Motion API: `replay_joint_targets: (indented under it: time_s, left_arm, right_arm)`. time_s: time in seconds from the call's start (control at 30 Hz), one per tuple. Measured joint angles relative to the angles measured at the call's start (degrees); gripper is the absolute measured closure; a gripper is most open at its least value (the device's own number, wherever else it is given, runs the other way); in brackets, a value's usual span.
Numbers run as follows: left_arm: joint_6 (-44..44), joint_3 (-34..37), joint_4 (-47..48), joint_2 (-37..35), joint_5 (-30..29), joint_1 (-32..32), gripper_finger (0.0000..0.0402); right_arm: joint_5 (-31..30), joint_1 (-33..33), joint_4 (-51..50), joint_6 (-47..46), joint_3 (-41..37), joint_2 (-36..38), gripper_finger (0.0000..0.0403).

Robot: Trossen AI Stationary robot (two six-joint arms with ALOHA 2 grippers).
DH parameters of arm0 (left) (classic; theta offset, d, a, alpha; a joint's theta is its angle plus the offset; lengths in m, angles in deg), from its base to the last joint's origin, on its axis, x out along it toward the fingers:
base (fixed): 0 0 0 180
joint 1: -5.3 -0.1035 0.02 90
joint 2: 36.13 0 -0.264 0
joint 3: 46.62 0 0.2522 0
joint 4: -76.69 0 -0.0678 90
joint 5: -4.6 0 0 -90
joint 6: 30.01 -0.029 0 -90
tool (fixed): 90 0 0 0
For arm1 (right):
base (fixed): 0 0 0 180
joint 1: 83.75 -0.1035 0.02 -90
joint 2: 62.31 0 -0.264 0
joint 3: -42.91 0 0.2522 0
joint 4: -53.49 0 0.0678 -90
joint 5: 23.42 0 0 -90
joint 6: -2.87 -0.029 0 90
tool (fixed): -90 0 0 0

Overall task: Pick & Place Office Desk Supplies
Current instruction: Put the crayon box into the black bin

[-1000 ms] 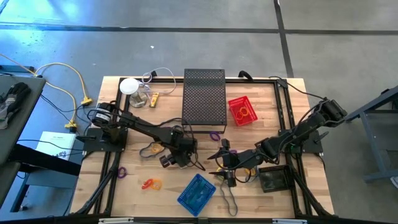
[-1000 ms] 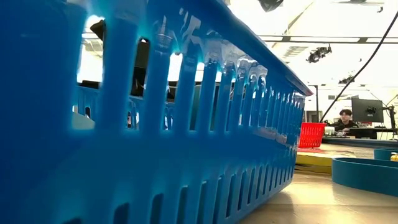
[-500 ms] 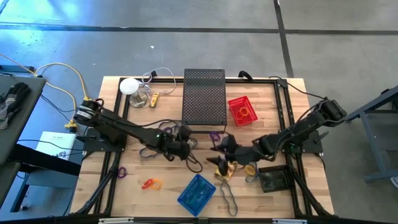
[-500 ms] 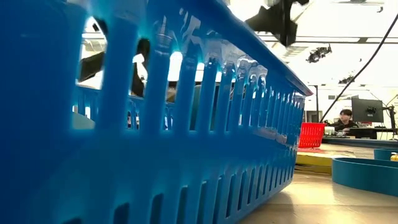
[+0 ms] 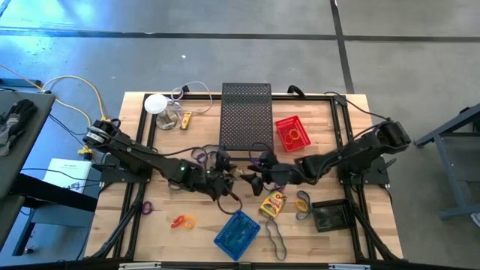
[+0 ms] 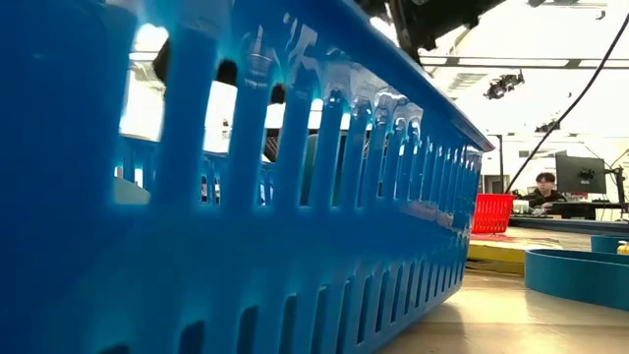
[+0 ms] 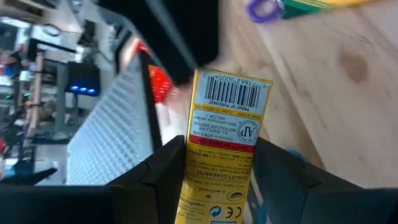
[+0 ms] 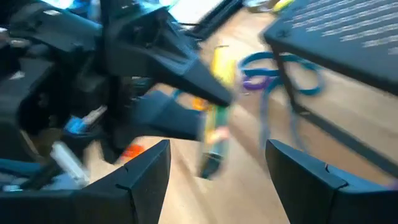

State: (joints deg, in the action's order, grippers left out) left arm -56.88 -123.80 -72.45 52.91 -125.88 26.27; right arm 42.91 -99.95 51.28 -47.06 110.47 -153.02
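Both grippers have moved toward the centre of the table since the earlier frame, and the yellow packet that was under the right gripper now lies free on the wood. In the high view, the left gripper (image 5: 225,176) sits at frame centre, just below the black mesh box (image 5: 246,116); the left wrist view shows its fingers (image 7: 165,174) clamped on a yellow-and-red crayon packet (image 7: 227,140), barcode end outward. The right gripper (image 5: 253,178) sits just to the right of the left one, and in the right wrist view its fingers (image 8: 146,171) stand apart with nothing between them. A second yellow packet (image 5: 273,204) lies below the right gripper, lower centre of the frame, beside a grey rubber band (image 5: 302,202). A purple rubber band (image 5: 260,160) lies at the lower edge of the mesh box. An orange rubber band (image 5: 181,222) and another purple loop (image 5: 146,207) lie at lower left. The blue basket (image 5: 237,233) stands at bottom centre, and in the low view it fills most of the frame. The red basket (image 5: 292,133) stands right of the mesh box. The table (image 5: 315,112) is light wood.
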Motion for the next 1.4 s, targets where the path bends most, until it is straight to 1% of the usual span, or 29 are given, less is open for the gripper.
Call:
replay_joint_targets:
  time_s: [0.13,0.23,0.4,0.53,0.7,0.93,1.17,1.3,1.4]
  left_arm:
    - [-0.1,-0.04,-1.99,-0.02,-2.8,-0.05,0.0232]
    - [-0.09,-0.04,-2.48,-0.02,-3.17,-0.2,0.0232]
    - [1.26,-0.07,-4.02,-0.04,-3.66,-0.28,0.0232]
    - [3.9,-0.07,-4.95,-0.05,-6.03,-0.28,0.0232]
    - [4.73,-0.07,-5.51,-0.06,-6.35,-0.28,0.0232]
    - [6.81,-0.07,-5.81,-0.07,-6.35,-0.28,0.0232]
    - [7.23,-0.07,-5.84,-0.07,-6.38,-0.28,0.0232]
    - [7.21,-0.07,-5.86,-0.07,-6.38,-0.28,0.0231]
    - [7.19,-0.07,-5.86,-0.07,-6.42,-0.28,0.0231]
  right_arm:
    - [2.28,0.12,4.96,1.49,0.0,-1.71,0.0152]
    - [1.96,0.23,7.13,3.68,0.0,-2.56,0.0152]
    - [-2.66,0.5,7.63,4.08,0.0,-2.54,0.0152]
    - [-5.07,0.5,7.93,4.76,0.0,-2.52,0.0164]
    - [-6.43,0.86,8.04,5.16,0.0,-2.52,0.0201]
    - [-6.46,1.02,8.42,5.3,0.0,-2.5,0.0266]
    - [-6.59,1.02,8.43,7.85,0.0,-2.5,0.0324]
    - [-6.74,1.02,8.48,8.04,0.0,-2.5,0.0349]
    - [-6.81,1.02,8.48,8.04,0.0,-2.5,0.0361]
